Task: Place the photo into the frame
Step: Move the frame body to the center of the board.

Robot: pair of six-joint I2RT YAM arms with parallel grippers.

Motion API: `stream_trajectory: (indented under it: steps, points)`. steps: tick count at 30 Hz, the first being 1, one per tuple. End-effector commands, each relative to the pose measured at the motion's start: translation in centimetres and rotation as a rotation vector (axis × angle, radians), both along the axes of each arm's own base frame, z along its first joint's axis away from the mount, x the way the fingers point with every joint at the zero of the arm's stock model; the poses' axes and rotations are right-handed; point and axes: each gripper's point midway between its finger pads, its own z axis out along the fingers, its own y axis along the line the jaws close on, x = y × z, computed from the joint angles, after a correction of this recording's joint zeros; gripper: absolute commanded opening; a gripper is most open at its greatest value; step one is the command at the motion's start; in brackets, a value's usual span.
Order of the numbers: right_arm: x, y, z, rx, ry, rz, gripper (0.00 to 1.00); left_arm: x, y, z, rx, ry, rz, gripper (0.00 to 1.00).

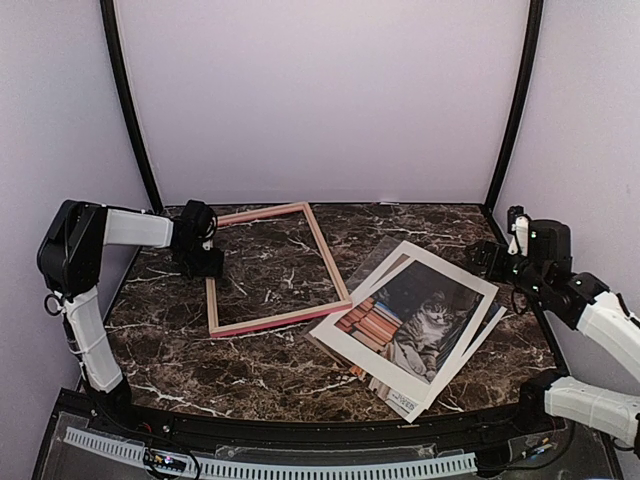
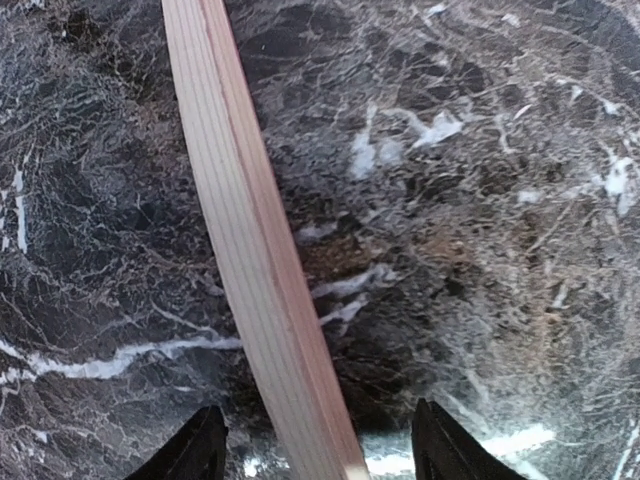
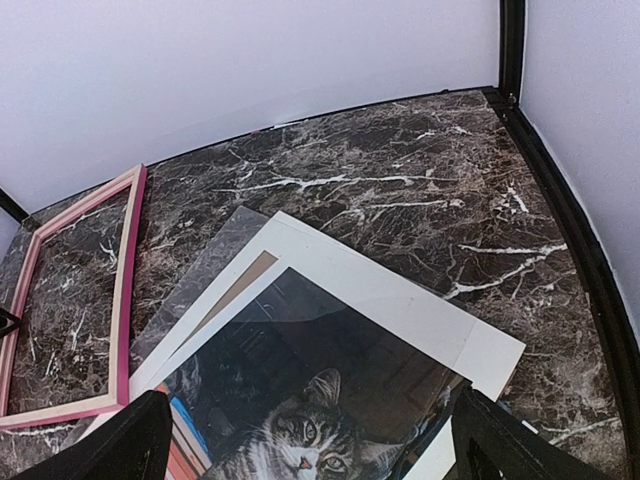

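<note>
The photo (image 3: 330,400) lay face up directly below the right tool (image 3: 320,445), its grey tabby and stacked books framed by a wide white border. It topped a loose, skewed pile: another white sheet (image 3: 470,345) stuck out past it, a sliver of brown board (image 3: 262,270) peeked through, and a greyish pane (image 3: 205,270) jutted from under the pile on the side away from that tool. The right tool's two dark fingers (image 3: 130,440) stood wide apart above the print, gripping nothing. Beyond the pile, on the side away from the right tool, the frame (image 1: 270,265) lay flat with pale wood up and pink showing along its edges; its nearest corner sat just beside the pile, though I cannot tell if they touched. The left tool (image 2: 320,455) hung over one rail of the frame, which ran between its spread fingers (image 2: 195,450) with a gap on each side. The bench (image 1: 270,370) was dark brown marble veined in white, edged with a black rim. Plain pale walls closed the space, with two black curved posts (image 1: 128,110) rising at the back corners.
</note>
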Motion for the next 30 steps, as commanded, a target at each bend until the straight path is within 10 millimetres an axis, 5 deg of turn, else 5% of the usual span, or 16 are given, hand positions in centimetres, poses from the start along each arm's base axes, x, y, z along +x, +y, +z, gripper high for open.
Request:
stream_trajectory:
  steps: [1,6,14,22,30]
  points:
    - [0.0,0.4,0.1,0.04,-0.027,0.014,0.99,0.3,0.6,-0.6,0.015,0.042,-0.007,0.63]
    - [-0.6,0.3,-0.7,0.055,-0.011,0.011,0.99,-0.3,0.6,-2.0,0.0,0.083,-0.007,0.45]
    - [-0.7,-0.1,-0.4,0.036,0.001,-0.006,0.99,-4.4,2.7,-2.4,0.059,0.123,0.033,0.22]
    - [-0.4,-0.1,-1.6,0.019,0.053,-0.009,0.99,-7.4,4.6,-1.4,0.13,0.134,0.041,0.14]
    - [0.6,-0.2,-3.2,-0.019,0.093,-0.023,0.99,-8.2,8.5,-1.7,0.356,0.165,0.076,0.11]
